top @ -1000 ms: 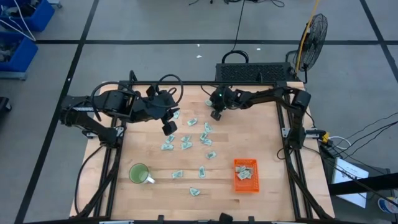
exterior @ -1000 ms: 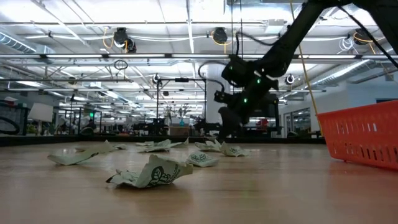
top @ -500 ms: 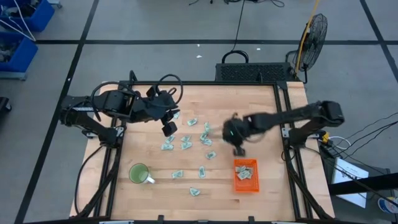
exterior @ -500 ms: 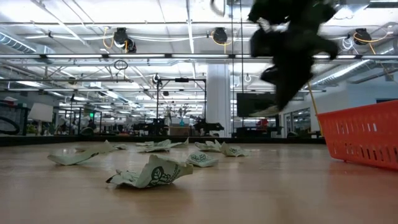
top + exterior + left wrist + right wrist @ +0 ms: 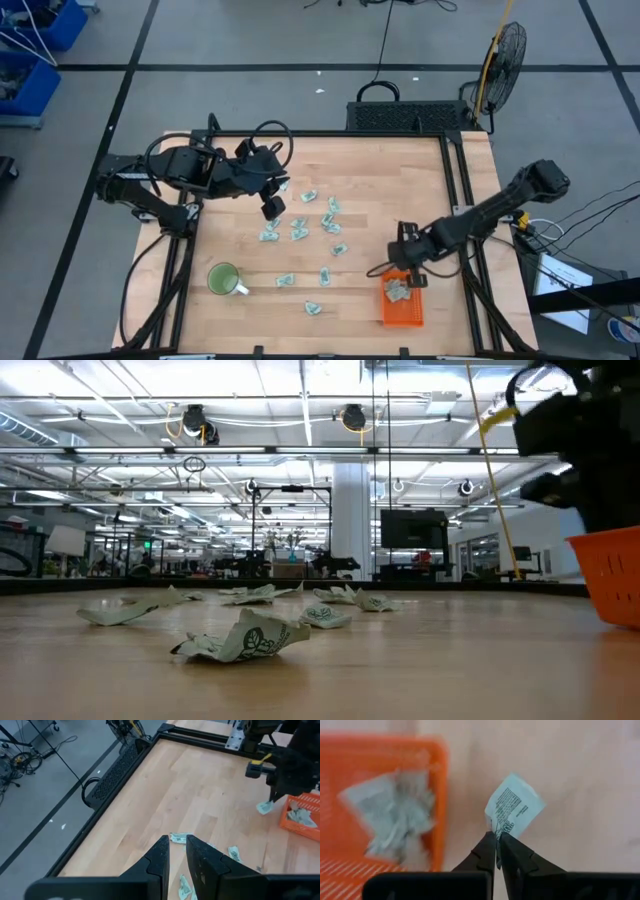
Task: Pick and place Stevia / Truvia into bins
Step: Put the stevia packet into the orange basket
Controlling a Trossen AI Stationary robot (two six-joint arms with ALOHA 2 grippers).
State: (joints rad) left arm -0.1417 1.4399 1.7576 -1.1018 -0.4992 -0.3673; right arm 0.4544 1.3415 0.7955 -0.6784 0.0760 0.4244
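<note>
Several pale green and white Stevia sachets [image 5: 300,226] lie scattered on the middle of the wooden table. More lie in the orange tray [image 5: 402,312] at the near right. My right gripper [image 5: 405,270] hangs just off the tray's far wall [image 5: 295,800], shut on one sachet [image 5: 514,809], which is over the table beside the tray [image 5: 437,810]. My left gripper [image 5: 272,207] waits high over the far left of the pile. Its fingers [image 5: 161,851] stand a narrow gap apart with nothing between them. My right gripper pinches the sachet's lower corner [image 5: 495,824] between its two fingertips. The fingers come steeply from above, pointing down. The sachet sticks out beyond the tips, lifted clear of the table [image 5: 265,807], outside the tray's wall.
A green mug [image 5: 223,278] stands at the near left. A dark metal frame [image 5: 455,200] runs along the table's sides. A fan [image 5: 503,55] and a black case [image 5: 408,116] stand on the floor beyond the far edge.
My right gripper has swung quickly from the far middle of the table toward the near right edge, carrying the sachet to the tray and tipping to point more steeply down. The tray has slid a little toward the near edge.
</note>
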